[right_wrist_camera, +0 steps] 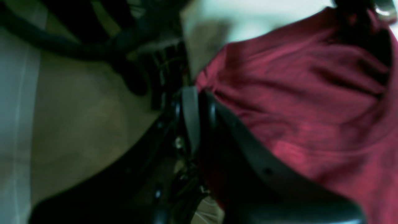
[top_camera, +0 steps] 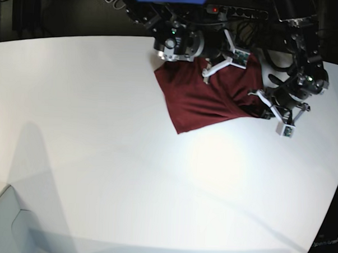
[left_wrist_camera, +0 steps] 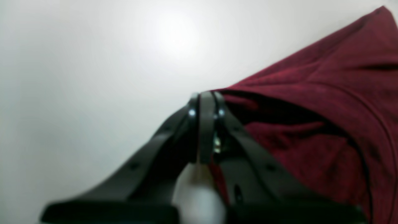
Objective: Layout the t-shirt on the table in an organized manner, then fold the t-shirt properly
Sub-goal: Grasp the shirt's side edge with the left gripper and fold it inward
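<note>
The table (top_camera: pixel 100 157) lies bare across its near and left stretches, open to any approach; the t-shirt (top_camera: pixel 204 100) sits bunched at the far edge; both arms crowd over it, blocking access from behind and the right.

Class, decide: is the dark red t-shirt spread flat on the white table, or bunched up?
Bunched, not spread: the dark red cloth t-shirt hangs creased between both hands; no sleeves or neckline show laid out.
</note>
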Controlling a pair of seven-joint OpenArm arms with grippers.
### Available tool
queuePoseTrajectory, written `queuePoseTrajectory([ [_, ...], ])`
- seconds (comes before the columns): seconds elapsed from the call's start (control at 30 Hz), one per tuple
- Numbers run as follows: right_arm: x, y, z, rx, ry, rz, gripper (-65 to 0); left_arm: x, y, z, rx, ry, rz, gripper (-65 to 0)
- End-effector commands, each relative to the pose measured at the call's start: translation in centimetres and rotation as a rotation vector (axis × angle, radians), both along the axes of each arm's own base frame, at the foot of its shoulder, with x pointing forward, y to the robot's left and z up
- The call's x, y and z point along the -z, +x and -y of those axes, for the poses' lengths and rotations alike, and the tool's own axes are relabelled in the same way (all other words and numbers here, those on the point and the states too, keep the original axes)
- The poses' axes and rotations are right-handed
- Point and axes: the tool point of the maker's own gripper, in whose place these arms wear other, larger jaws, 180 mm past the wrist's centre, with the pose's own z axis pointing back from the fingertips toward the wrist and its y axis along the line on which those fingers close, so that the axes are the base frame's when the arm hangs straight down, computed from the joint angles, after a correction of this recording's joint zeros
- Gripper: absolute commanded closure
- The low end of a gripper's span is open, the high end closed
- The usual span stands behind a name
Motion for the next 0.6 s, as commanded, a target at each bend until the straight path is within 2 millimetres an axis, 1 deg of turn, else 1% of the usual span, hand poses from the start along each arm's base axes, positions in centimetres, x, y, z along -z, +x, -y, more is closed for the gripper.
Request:
queuePoseTrajectory([
  [0.0, -1.2, -0.3, -1.1, -0.009, 0.057, -0.003, 0.0, -1.4, 1.1, -0.3, 0.002, 0.001, 0.055, -0.1],
  [0.13, -0.8, -1.7, -1.6, -0.051, 0.047, -0.015, 0.0, -1.3, 1.1, -0.1, 0.006, -0.001, 0.052, -0.4],
  [0.27, -0.9, -2.6, -2.1, -0.081, 0.051, -0.013, 0.0, -1.6, 1.2, -0.1, 0.009, 0.001, 0.059, -0.5],
  [0.47, -1.1, -2.1, -2.1, -0.073, 0.055, -0.006, 0.0, -1.4, 1.1, -0.4, 0.004, 0.003, 0.053, -0.6],
  [0.53, -1.1, -2.1, -2.1, -0.074, 0.052, -0.005, -2.5, -1.4, 1.1, -0.4, 0.004, 0.005, 0.051, -1.6],
  [0.57, -1.1, -2.1, -2.1, -0.074, 0.052, -0.005, -4.7, -1.4, 1.1, -0.5, 0.003, 0.007, 0.051, -3.3],
])
